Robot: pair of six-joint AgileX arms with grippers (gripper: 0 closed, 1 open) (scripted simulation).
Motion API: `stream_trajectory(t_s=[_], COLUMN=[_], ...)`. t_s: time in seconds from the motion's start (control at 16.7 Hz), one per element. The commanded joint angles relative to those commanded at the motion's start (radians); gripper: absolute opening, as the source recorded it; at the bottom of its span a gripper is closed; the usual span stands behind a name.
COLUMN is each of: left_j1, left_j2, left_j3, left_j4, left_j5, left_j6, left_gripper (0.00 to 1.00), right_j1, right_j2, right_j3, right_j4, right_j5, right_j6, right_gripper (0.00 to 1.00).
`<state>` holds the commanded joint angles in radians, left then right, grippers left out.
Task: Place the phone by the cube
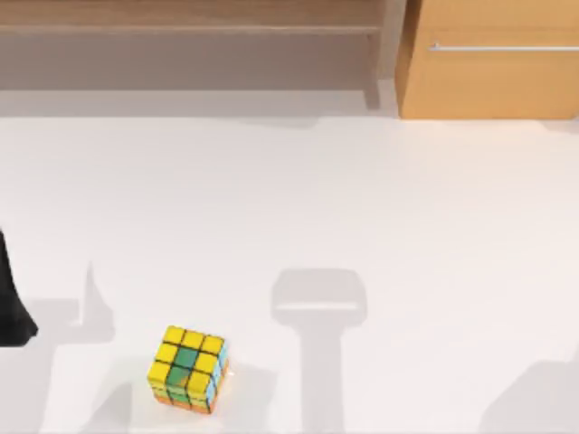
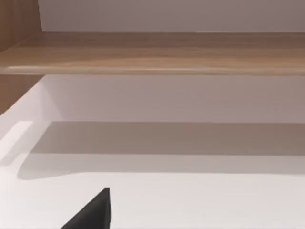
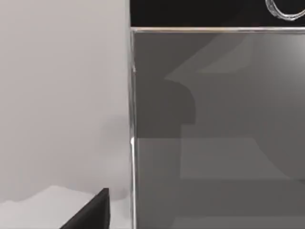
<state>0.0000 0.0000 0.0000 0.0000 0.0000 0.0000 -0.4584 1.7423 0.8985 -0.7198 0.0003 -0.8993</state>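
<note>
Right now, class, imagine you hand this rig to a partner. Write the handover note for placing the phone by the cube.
Left gripper: idle at the left edge of the table.
Right gripper: close over the phone, whose grey screen and home button face the wrist camera. Whether it grips the phone cannot be told.
Cube: stands alone on the table, left of centre, near the top view's lower edge.
Done: the phone is not yet beside the cube.
Left: bring the phone over and set it flat next to the cube.
</note>
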Motion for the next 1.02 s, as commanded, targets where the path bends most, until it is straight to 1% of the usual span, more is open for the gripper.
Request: stream_trajectory(t_s=[0.3,1.02], left_j1=[0.0,0.0], left_j2=[0.0,0.0], left_j3=[0.0,0.0], left_j4=[0.0,0.0], left_j5=[0.0,0.0], left_j6=[0.0,0.0], left_gripper=[1.0,1.0], right_j1=[-0.001,-0.001], right_j2=[0.02,0.02], right_j3=[-0.017,-0.017], right_j4=[0.029,0.029], right_j5=[0.0,0.0], right_j6=[0.0,0.0], right_gripper=[1.0,0.1])
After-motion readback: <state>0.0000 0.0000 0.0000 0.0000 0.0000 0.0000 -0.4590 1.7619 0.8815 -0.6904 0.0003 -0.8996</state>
